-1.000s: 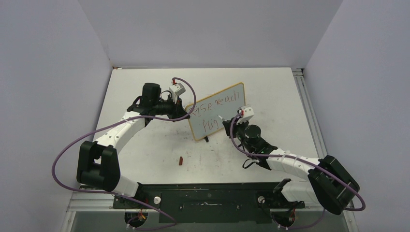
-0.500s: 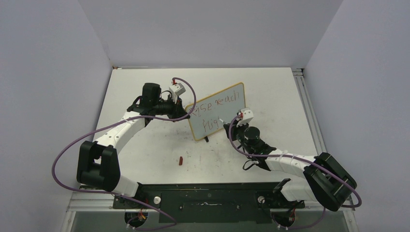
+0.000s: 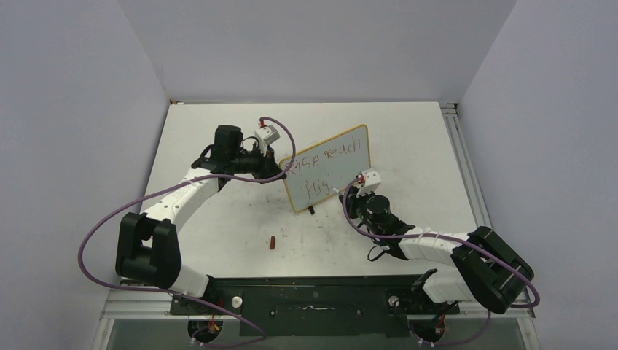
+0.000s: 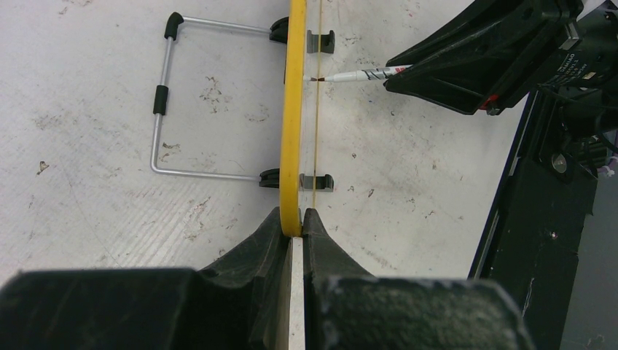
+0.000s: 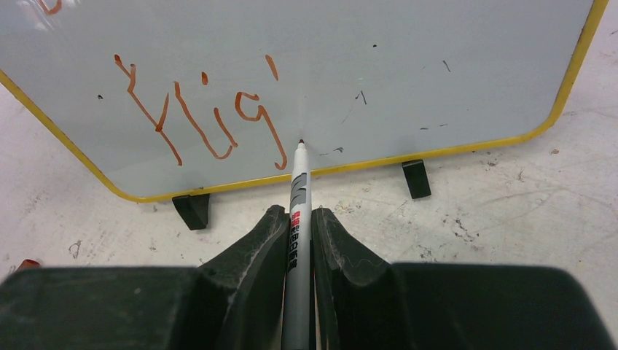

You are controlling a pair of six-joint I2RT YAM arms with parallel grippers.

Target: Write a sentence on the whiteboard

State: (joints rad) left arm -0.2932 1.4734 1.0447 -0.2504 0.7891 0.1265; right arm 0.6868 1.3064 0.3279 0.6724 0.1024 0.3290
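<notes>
Right wrist view: the right pincer (image 5: 297,219) clamps the marker (image 5: 299,179), tip at the whiteboard (image 5: 408,65) beside the unfinished sentence (image 5: 197,120); the left pincer (image 4: 293,219) pinches its frame, steadying the board upright for writing.

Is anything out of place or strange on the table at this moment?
A small red piece, perhaps the cap of the marker, lies loose on the table in front of the whiteboard. The table is also scuffed and stained. Otherwise nothing stands out.
</notes>
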